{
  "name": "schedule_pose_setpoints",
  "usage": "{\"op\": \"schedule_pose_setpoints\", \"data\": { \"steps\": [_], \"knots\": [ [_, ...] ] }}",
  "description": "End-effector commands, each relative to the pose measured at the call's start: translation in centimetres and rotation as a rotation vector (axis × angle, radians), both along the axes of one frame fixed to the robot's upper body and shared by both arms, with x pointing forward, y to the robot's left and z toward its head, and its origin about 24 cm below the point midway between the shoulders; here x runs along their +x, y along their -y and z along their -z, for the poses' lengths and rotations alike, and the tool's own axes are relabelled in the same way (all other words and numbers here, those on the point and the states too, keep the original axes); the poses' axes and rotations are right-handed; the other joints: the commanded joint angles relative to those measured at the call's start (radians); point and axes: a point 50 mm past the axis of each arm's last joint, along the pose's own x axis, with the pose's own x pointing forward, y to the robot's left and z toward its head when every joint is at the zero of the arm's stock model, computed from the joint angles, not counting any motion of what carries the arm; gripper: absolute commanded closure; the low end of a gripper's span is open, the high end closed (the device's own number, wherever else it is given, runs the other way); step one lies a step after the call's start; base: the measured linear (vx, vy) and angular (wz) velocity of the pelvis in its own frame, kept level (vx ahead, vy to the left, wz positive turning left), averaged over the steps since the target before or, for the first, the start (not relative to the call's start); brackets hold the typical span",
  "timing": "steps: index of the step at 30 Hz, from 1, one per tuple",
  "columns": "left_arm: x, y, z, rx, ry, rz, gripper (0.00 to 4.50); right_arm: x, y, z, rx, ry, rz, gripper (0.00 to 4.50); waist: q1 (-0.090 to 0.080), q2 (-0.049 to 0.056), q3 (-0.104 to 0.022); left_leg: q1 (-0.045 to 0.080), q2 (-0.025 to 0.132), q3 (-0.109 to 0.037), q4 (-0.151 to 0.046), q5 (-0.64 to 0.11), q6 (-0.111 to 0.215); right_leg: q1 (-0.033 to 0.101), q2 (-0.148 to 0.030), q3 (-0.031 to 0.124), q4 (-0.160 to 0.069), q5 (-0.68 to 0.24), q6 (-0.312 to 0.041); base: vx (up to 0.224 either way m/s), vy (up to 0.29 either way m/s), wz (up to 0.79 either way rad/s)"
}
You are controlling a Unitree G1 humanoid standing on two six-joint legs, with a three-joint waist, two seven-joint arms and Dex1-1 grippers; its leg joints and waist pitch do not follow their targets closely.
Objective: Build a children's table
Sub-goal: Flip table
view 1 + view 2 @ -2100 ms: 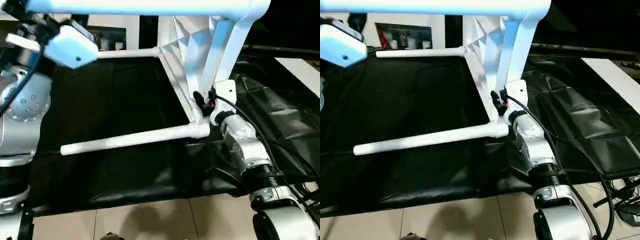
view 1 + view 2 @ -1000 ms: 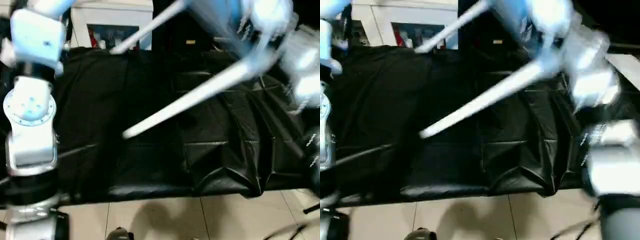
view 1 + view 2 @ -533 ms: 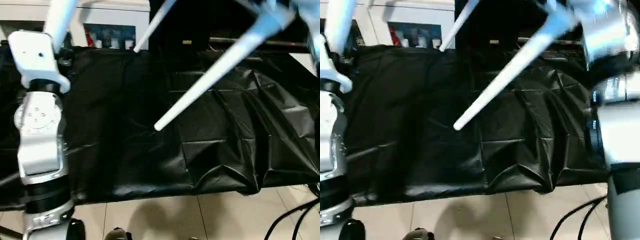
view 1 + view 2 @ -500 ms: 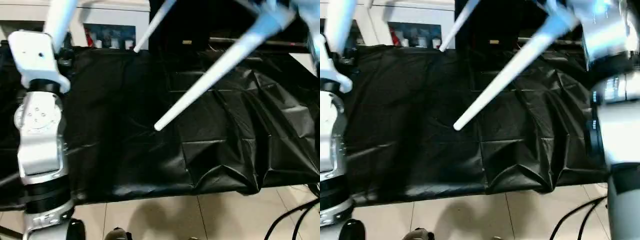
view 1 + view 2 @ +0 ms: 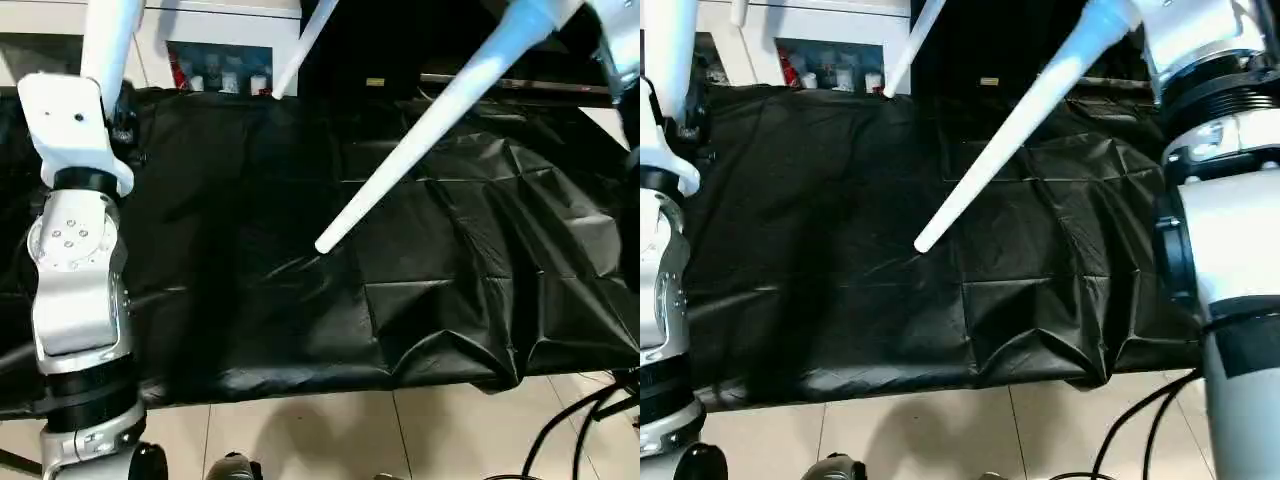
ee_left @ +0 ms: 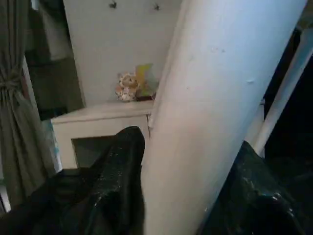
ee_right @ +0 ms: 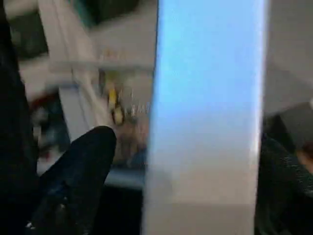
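Observation:
The children's table is held up above the work surface, its top out of view. One white leg [image 5: 430, 120] slants down from the upper right, its tip just over the black cloth. A second leg [image 5: 300, 50] points down at the back. A third leg [image 6: 210, 107] sits between my left gripper's [image 6: 190, 139] black fingers [image 6: 122, 171], which press on both its sides. That leg [image 5: 110, 40] rises over my left wrist at the left. My right gripper [image 7: 186, 139] straddles a white part of the table [image 7: 205, 98], with a gap beside one finger [image 7: 83, 171].
The black-draped work table [image 5: 250, 300] stretches below the legs, its cloth creased and bunched at the front right. A white cabinet [image 5: 220, 60] with small items stands behind it. Tiled floor [image 5: 300, 440] and cables [image 5: 580, 430] lie in front. My right forearm [image 5: 1230, 230] stands at the right.
The whole table has swung from lying on its side to tilted upward. Its long leg now slants steeply and its tip has shifted right. My right arm has risen with it; my left arm has come down.

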Motion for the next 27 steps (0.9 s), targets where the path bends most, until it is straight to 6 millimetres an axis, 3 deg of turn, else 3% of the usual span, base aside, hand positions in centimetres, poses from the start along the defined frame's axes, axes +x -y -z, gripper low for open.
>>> {"op": "schedule_pose_setpoints", "data": {
  "steps": [1, 3, 5, 8, 10, 11, 12, 13, 14, 15, 16, 17, 18, 19, 20, 22, 23, 24, 27],
  "knots": [
    [-0.5, 2.4, -2.5, 0.015, 0.12, 0.104, 2.47, -0.5, -1.8, 0.7, -0.022, 0.036, -0.109, 0.3, -0.01, 0.011, -0.075, 0.041, 0.048, -0.021, -0.064, -0.191, 0.035, 0.035, -0.051, 0.037, -0.056, -0.007, -0.233, 0.0, 0.0, 0.0],
    [-0.5, 2.4, -2.5, 0.022, 0.118, 0.1, 2.47, -0.9, -2.0, 0.4, 0.019, 0.085, -0.142, 0.3, -0.009, 0.012, -0.077, 0.041, 0.048, -0.021, -0.063, -0.167, 0.034, 0.037, -0.05, 0.036, -0.052, 0.023, -0.235, 0.0, 0.0, 0.0],
    [-0.5, 2.2, -2.4, 0.025, 0.11, 0.094, 2.53, -2.0, -2.4, -0.1, 0.1, 0.182, -0.231, 0.02, -0.006, 0.013, -0.081, 0.041, 0.048, -0.019, -0.059, -0.129, 0.04, 0.037, -0.048, 0.035, -0.045, 0.085, -0.239, 0.0, 0.0, 0.0],
    [-0.5, 2.0, -2.4, 0.045, 0.105, 0.088, 2.56, -3.5, -3.3, -0.4, 0.229, 0.227, -0.392, 0.0, -0.003, 0.009, -0.088, 0.037, 0.047, -0.018, -0.051, -0.05, 0.096, 0.042, -0.047, 0.035, -0.033, 0.201, -0.248, 0.0, 0.0, 0.0],
    [-0.5, 1.9, -2.4, 0.052, 0.104, 0.086, 2.59, -3.7, -3.5, -0.1, 0.258, 0.205, -0.429, 0.0, -0.001, 0.012, -0.087, 0.038, 0.052, -0.02, -0.052, -0.041, 0.109, 0.041, -0.049, 0.033, -0.032, 0.202, -0.254, 0.0, 0.0, 0.0],
    [-0.5, 1.5, -2.3, 0.06, 0.103, 0.078, 2.6, -3.8, -4.0, 1.6, 0.318, 0.127, -0.476, 0.0, 0.002, 0.012, -0.085, 0.041, 0.053, -0.02, -0.055, -0.044, 0.107, 0.04, -0.048, 0.033, -0.035, 0.189, -0.254, 0.0, 0.0, 0.0],
    [-0.5, 1.4, -2.3, 0.062, 0.103, 0.077, 2.63, -3.8, -4.0, 2.0, 0.327, 0.112, -0.478, 0.0, 0.002, 0.012, -0.085, 0.041, 0.053, -0.02, -0.055, -0.044, 0.107, 0.04, -0.048, 0.033, -0.035, 0.189, -0.254, 0.0, 0.0, 0.0],
    [-0.5, 1.2, -2.3, 0.069, 0.103, 0.071, 2.63, -3.8, -4.2, 3.9, 0.361, 0.051, -0.483, 0.0, 0.003, 0.012, -0.083, 0.043, 0.053, -0.023, -0.062, -0.035, 0.087, 0.043, -0.046, 0.032, -0.039, 0.179, -0.237, 0.0, 0.0, 0.0],
    [-0.5, 1.1, -2.3, 0.072, 0.102, 0.07, 2.64, -3.8, -4.2, 4.4, 0.37, 0.038, -0.478, 0.0, 0.002, 0.013, -0.084, 0.044, 0.054, -0.023, -0.063, -0.042, 0.075, 0.041, -0.047, 0.032, -0.037, 0.172, -0.234, 0.0, 0.0, 0.0],
    [-0.5, 0.7, -2.1, 0.09, 0.099, 0.066, 2.64, -3.7, -4.1, 6.7, 0.409, -0.026, -0.456, 0.0, 0.0, 0.012, -0.086, 0.047, 0.052, -0.024, -0.066, -0.054, 0.051, 0.044, -0.047, 0.03, -0.042, 0.151, -0.228, 0.0, 0.0, 0.0],
    [-0.5, 0.7, -2.1, 0.09, 0.099, 0.066, 2.64, -3.7, -4.1, 6.7, 0.409, -0.026, -0.456, 0.0, -0.003, 0.011, -0.087, 0.048, 0.051, -0.024, -0.066, -0.07, 0.028, 0.043, -0.047, 0.03, -0.041, 0.135, -0.226, 0.0, 0.0, 0.0],
    [-0.5, 0.5, -2.0, 0.097, 0.099, 0.071, 2.65, -3.7, -3.9, 8.6, 0.414, -0.054, -0.431, 0.0, -0.005, 0.007, -0.089, 0.048, 0.05, -0.024, -0.066, -0.075, 0.022, 0.045, -0.048, 0.029, -0.043, 0.127, -0.227, 0.0, 0.0, 0.0],
    [-0.4, -0.1, -1.5, 0.107, 0.083, 0.065, 2.65, -4.0, -3.3, 11.1, 0.471, -0.102, -0.387, 0.0, 0.004, 0.011, -0.085, 0.046, 0.047, -0.02, -0.067, -0.065, 0.014, 0.042, -0.048, 0.033, -0.049, 0.132, -0.209, 0.0, 0.0, 0.0],
    [-0.4, -0.6, -1.2, 0.116, 0.071, 0.062, 2.65, -4.4, -2.7, 12.7, 0.517, -0.133, -0.354, 0.0, -0.003, 0.012, -0.084, 0.043, 0.046, -0.025, -0.072, -0.089, -0.002, 0.046, -0.048, 0.034, -0.049, 0.108, -0.194, 0.0, 0.0, 0.0],
    [-0.4, -1.0, -0.8, 0.131, 0.053, 0.058, 2.67, -5.0, -2.1, 14.1, 0.579, -0.163, -0.325, 0.0, -0.006, 0.01, -0.085, 0.047, 0.047, -0.023, -0.074, -0.134, -0.017, 0.041, -0.049, 0.033, -0.053, 0.065, -0.186, 0.0, 0.0, 0.0],
    [-0.3, -1.6, -0.3, 0.16, 0.034, 0.054, 2.7, -5.8, -0.8, 16.1, 0.737, -0.212, -0.255, 0.0, -0.005, 0.016, -0.082, 0.046, 0.045, -0.024, -0.079, -0.158, -0.028, 0.042, -0.049, 0.036, -0.059, 0.028, -0.17, 0.0, 0.0, 0.0],
    [-0.3, -1.8, -0.1, 0.174, 0.024, 0.053, 2.7, -6.3, -0.4, 16.8, 0.786, -0.231, -0.233, 0.0, -0.009, 0.014, -0.079, 0.051, 0.046, -0.026, -0.087, -0.214, -0.045, 0.037, -0.047, 0.037, -0.066, -0.025, -0.151, 0.0, 0.0, 0.0],
    [-0.3, -2.0, 0.0, 0.173, 0.019, 0.049, 2.75, -6.6, 0.1, 17.5, 0.834, -0.248, -0.2, 0.0, -0.009, 0.022, -0.08, 0.054, 0.046, -0.028, -0.088, -0.234, -0.053, 0.035, -0.047, 0.037, -0.066, -0.04, -0.15, 0.0, 0.0, 0.0],
    [-0.2, -2.1, 0.2, 0.17, 0.007, 0.045, 2.77, -7.1, 1.0, 18.9, 0.878, -0.295, -0.122, 0.0, -0.023, 0.017, -0.074, 0.048, 0.046, -0.032, -0.096, -0.313, -0.081, 0.033, -0.051, 0.036, -0.075, -0.151, -0.134, 0.0, 0.0, 0.0]
  ]
}}
